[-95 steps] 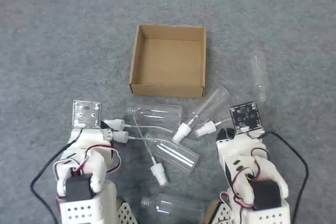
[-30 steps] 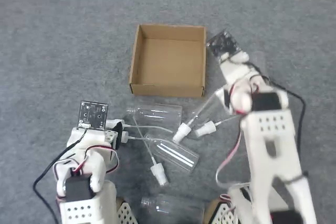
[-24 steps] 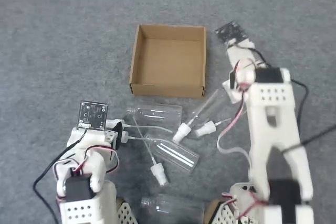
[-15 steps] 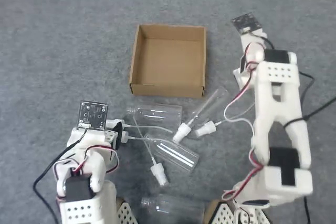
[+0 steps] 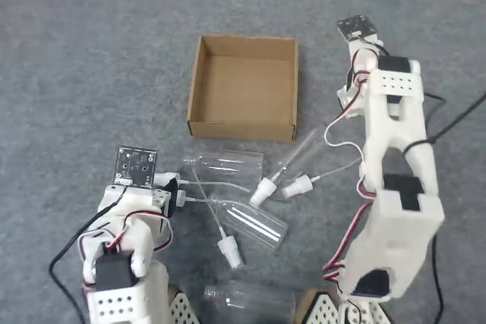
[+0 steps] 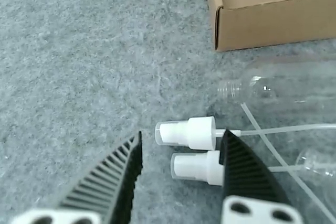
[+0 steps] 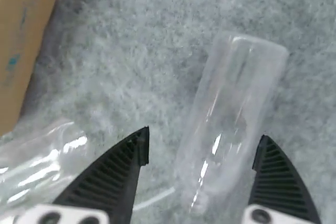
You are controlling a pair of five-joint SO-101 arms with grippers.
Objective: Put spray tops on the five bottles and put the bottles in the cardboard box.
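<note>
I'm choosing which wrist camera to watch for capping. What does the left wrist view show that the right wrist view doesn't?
Left wrist view: two spray tops lying on the carpet at the open left claw, plus an uncapped bottle beside them. Right wrist view: a clear bottle lying below the open right claw. Both: a side of the box and grey carpet.

White arm segments (image 5: 395,119), black servos (image 5: 114,271), red-white-black cables (image 5: 343,115), ribbed black fingers (image 6: 245,174).

The right gripper (image 7: 203,136) has swung from lower right to upper right, now over a lone bottle (image 7: 231,114)
</note>
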